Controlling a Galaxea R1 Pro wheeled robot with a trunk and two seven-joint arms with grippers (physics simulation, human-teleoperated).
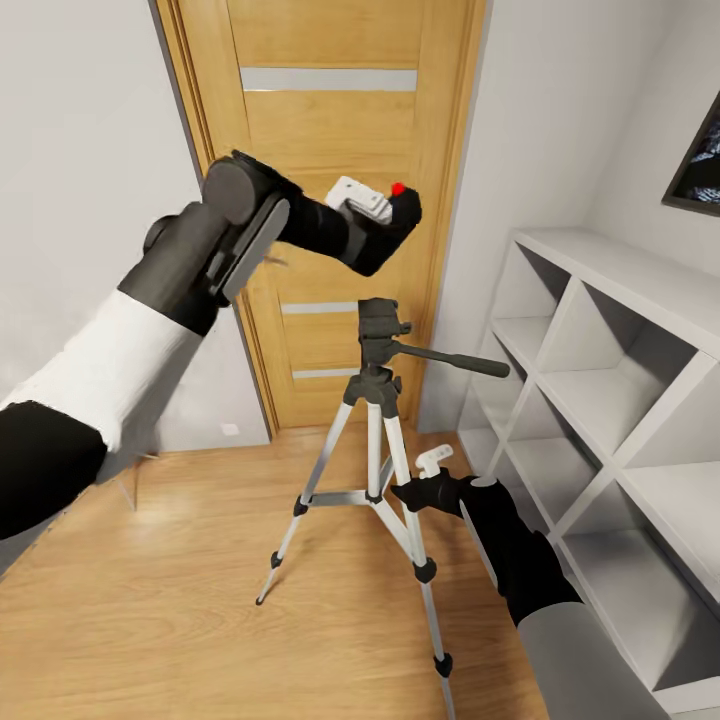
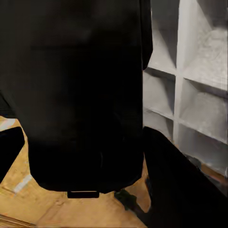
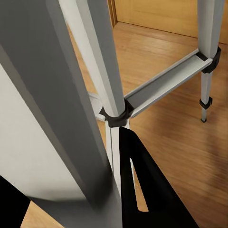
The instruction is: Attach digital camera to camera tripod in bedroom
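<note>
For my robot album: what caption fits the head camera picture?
Left pincer holds the digital camera above the camera tripod; right pincer grips a leg.

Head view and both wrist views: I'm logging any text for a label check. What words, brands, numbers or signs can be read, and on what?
None can be read.
The camera, held in the left gripper above the tripod, shows no lettering.
The door, the shelf and the dark wall picture show no text either.
</note>
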